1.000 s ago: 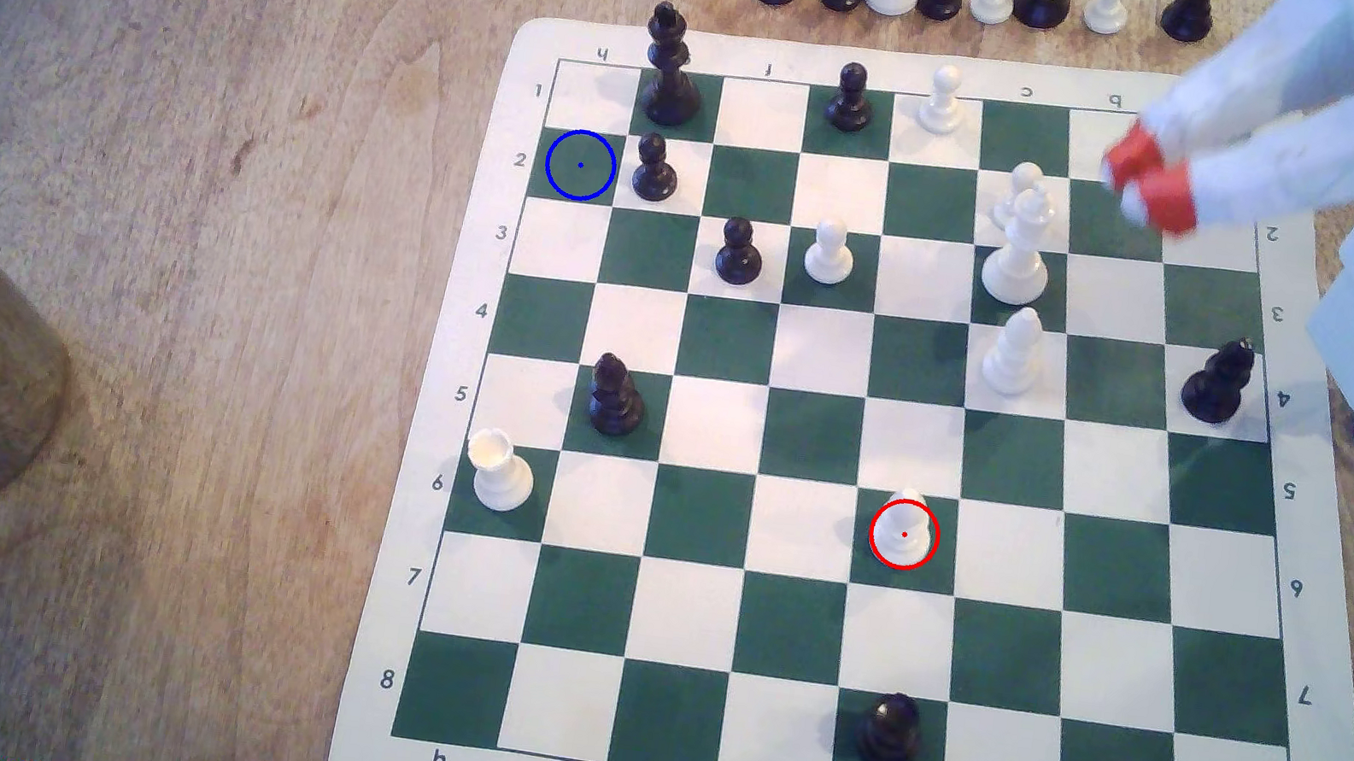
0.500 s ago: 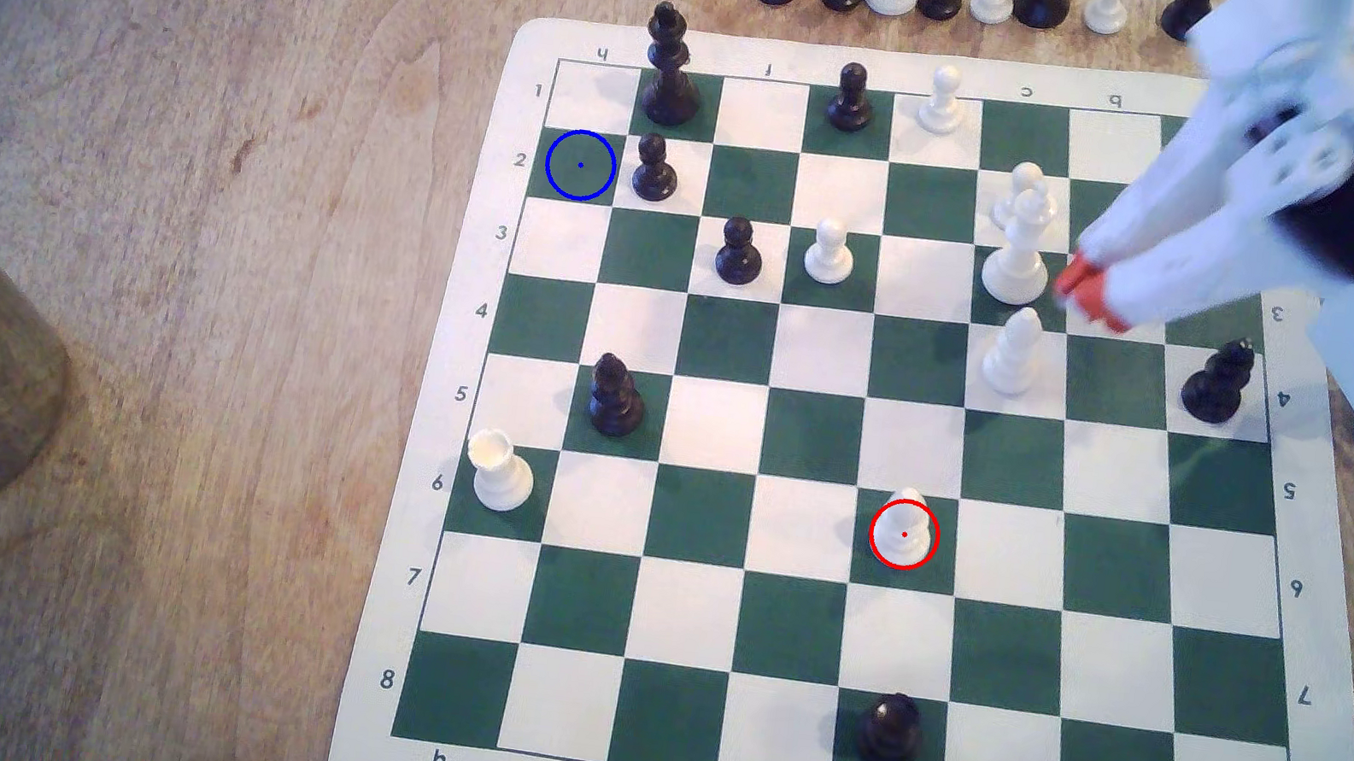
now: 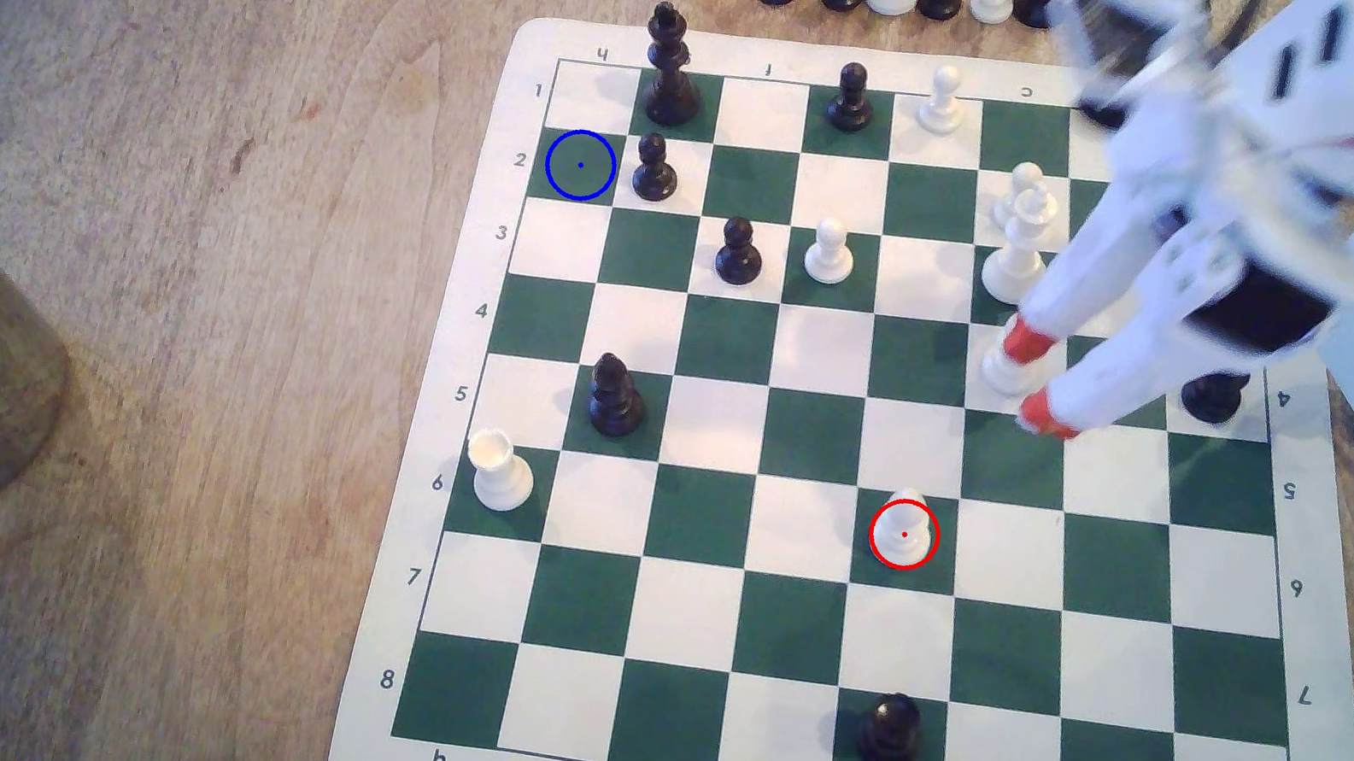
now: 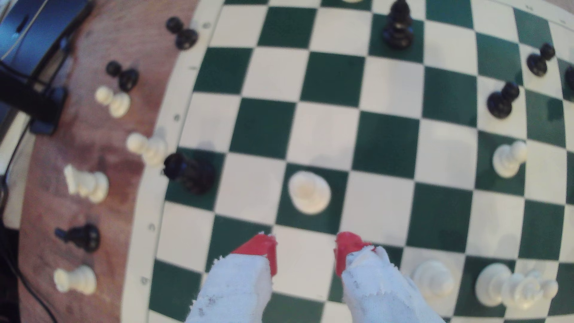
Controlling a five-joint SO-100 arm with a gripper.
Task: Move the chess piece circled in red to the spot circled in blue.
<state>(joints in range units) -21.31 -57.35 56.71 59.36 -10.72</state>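
The white bishop-like chess piece (image 3: 905, 529) stands inside the red ring on a dark green square in row 6; the wrist view looks down on its rounded top (image 4: 309, 192). The blue-ringed spot (image 3: 581, 165) is an empty green square at the exterior view's left edge of the board, row 2. My gripper (image 3: 1036, 378) hangs open over rows 4 and 5, up and to the exterior view's right of the piece. Its red fingertips (image 4: 261, 248) are partly spread with nothing between them, and the piece lies just beyond the gap (image 4: 306, 251).
A white piece (image 3: 1005, 372) stands right under my upper fingertip, with a tall white piece (image 3: 1015, 252) behind it. A black pawn (image 3: 654, 172) sits next to the blue spot and a black king (image 3: 671, 71) stands diagonally behind. A white rook (image 3: 501, 475) is in row 6. Spare pieces line the board's far edge.
The arm has swung down and to the exterior view's left, from the board's upper right corner to rows 4 and 5. Its fingertips have spread apart. No chess piece has moved.
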